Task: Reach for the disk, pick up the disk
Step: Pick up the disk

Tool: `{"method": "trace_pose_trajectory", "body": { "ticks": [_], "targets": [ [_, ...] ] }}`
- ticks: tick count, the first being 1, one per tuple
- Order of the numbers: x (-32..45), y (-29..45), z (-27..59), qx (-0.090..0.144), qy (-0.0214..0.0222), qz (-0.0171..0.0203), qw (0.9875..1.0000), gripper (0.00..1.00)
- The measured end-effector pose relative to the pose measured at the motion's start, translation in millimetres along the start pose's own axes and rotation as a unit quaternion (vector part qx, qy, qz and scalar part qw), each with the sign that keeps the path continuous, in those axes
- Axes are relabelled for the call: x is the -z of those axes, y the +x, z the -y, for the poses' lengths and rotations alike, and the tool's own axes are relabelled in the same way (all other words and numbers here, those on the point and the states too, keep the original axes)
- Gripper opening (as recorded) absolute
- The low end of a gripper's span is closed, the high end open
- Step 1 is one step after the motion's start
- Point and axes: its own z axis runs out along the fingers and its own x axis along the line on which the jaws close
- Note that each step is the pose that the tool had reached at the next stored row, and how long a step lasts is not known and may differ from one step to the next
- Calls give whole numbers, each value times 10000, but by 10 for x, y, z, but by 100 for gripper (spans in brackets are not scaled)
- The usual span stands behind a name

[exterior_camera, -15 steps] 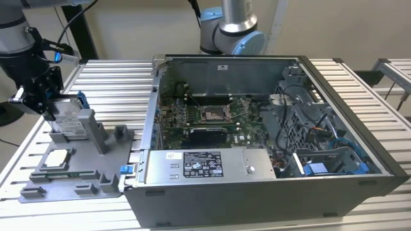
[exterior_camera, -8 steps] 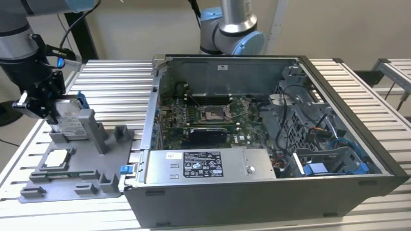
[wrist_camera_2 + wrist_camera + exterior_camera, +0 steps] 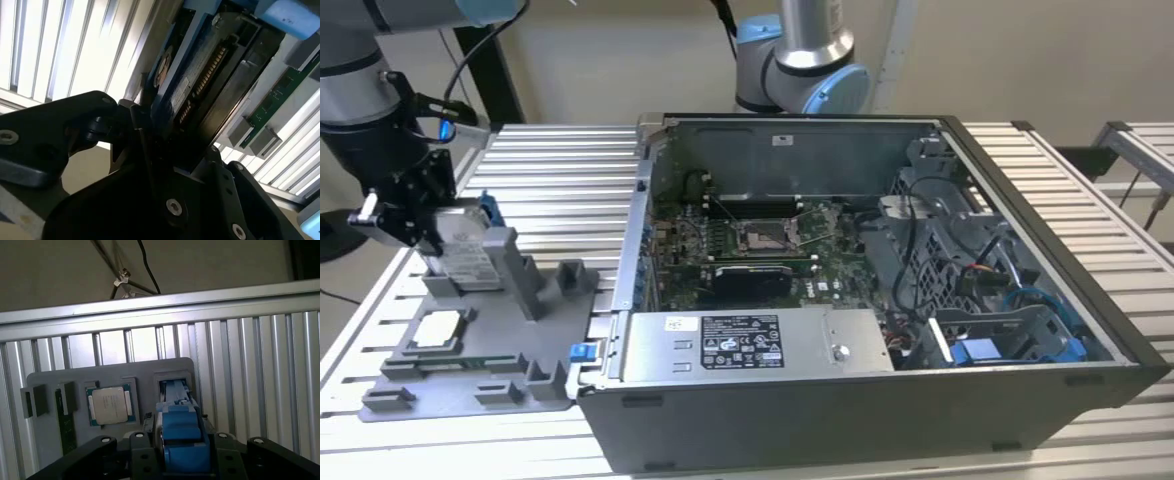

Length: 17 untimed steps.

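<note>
A black pincer [image 3: 427,232] is clamped on an upright silver-grey metal disk with a blue plastic frame [image 3: 182,432], held between its fingers. Below the pincer, the disk stands in a grey plastic tray [image 3: 480,360].

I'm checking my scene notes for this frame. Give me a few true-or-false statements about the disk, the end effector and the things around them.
1. The disk is upright, not lying flat. True.
2. The end effector hangs over the open computer case. False: it is at the disk, towards the exterior view's left of the case.
3. A processor chip lies flat in the grey holder. True.
4. The computer case is closed up. False: its side is open, and the motherboard shows inside.
</note>
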Motion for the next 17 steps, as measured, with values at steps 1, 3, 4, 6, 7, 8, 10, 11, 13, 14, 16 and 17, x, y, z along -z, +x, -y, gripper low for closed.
{"method": "trace_pose_trajectory", "body": {
  "ticks": [1, 3, 4, 6, 7, 8, 10, 11, 13, 14, 16, 17],
  "targets": [
    [0, 0, 0, 0, 0, 0, 10000, 0],
    [-1, 0, 0, 0, 0, 0, 10000, 0],
    [-1, 0, 0, 0, 0, 1, 10000, 0],
    [8, 0, 0, 0, 3, 3, 10000, 0],
    [18, -1, 0, -1, 3, 3, 10000, 0],
    [32, 0, -1, -1, 1, 2, 10000, 0],
    [51, 0, -1, -1, -1, 1, 10000, 0],
    [57, 0, -1, -1, -1, 1, 10000, 0],
    [58, 0, -1, -1, 0, 1, 10000, 0],
    [58, 0, -1, -1, 0, 2, 10000, 0],
    [61, 0, -1, -1, -2, 1, 10000, 0],
    [60, 0, -1, -1, -1, 1, 10000, 0]
  ]
}}
